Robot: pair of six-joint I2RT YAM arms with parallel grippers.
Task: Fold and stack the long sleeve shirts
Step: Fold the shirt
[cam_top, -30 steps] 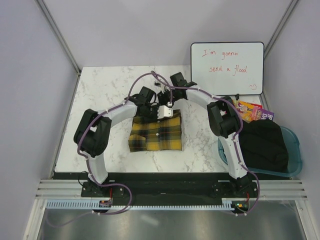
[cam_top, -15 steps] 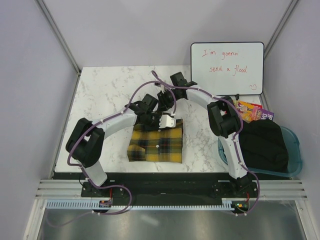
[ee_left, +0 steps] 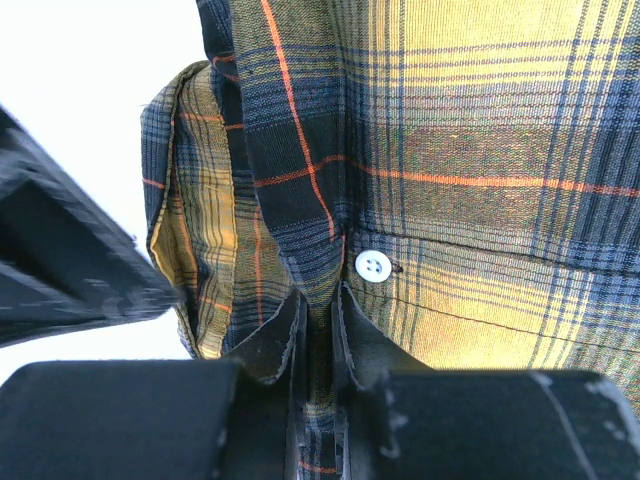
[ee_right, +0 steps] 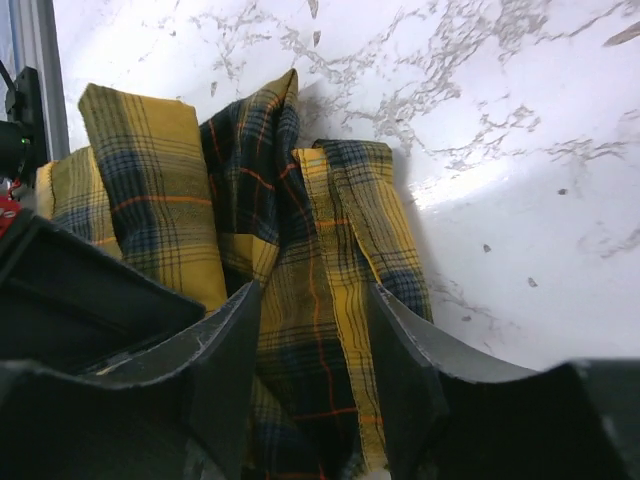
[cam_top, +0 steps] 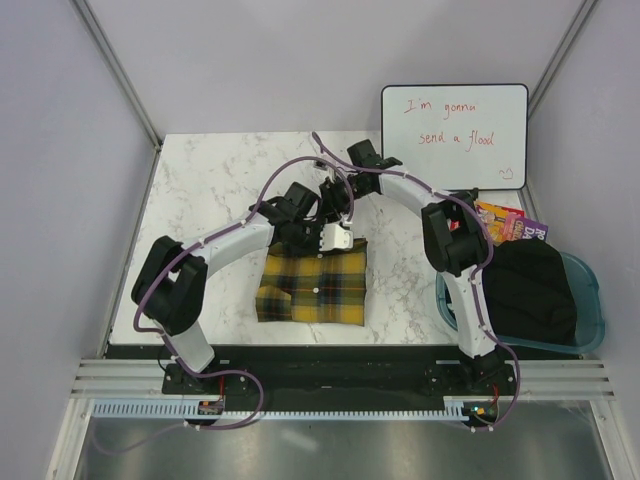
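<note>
The long sleeve shirt (cam_top: 312, 287) is a yellow-and-black plaid flannel, folded into a compact rectangle near the middle of the marble table (cam_top: 200, 200). My left gripper (cam_top: 336, 238) sits at the middle of the shirt's far edge. In the left wrist view the left gripper (ee_left: 320, 300) is shut on a fold of the plaid shirt (ee_left: 470, 130), just below a white button (ee_left: 373, 266). My right gripper (cam_top: 335, 195) hovers just beyond the far edge. In the right wrist view the right gripper (ee_right: 315, 300) is open, with loose folds of the shirt (ee_right: 330, 240) lying between the spread fingers.
A whiteboard (cam_top: 455, 135) with red writing leans at the back right. A blue bin (cam_top: 592, 300) holding a dark garment (cam_top: 530, 290) sits off the table's right side, with a colourful packet (cam_top: 505, 222) behind it. Grey walls enclose the table.
The right gripper's jaws have spread apart over the shirt's far edge. The left arm's elbow has swung left and nearer, and the shirt has shifted slightly toward the near edge.
</note>
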